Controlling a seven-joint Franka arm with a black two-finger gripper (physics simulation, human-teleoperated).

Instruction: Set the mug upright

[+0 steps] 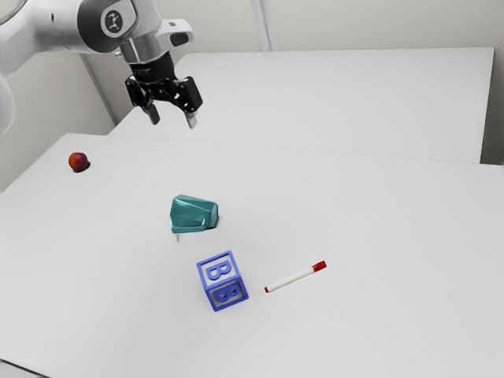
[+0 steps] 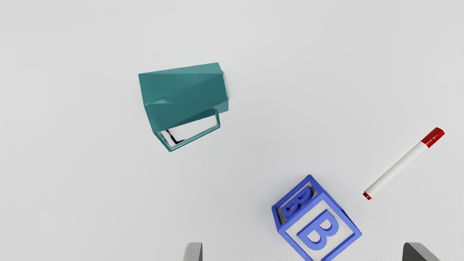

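The exterior view has our gripper [image 1: 173, 122] raised above the table [image 1: 378, 205], fingers spread and holding nothing. Below the hand and apart from it, the mug [image 2: 185, 96] lies on its side, its handle [image 2: 195, 138] toward our fingertips' side. Grasping, turning and setting it down all remain, so we judge the task barely begun: nothing is upright yet. We count one mug, one lettered block [image 2: 318, 230] closer to our fingertips' line, one marker [image 2: 397, 170] past that block, and one red fruit [image 1: 77, 161] off to the hand's side.
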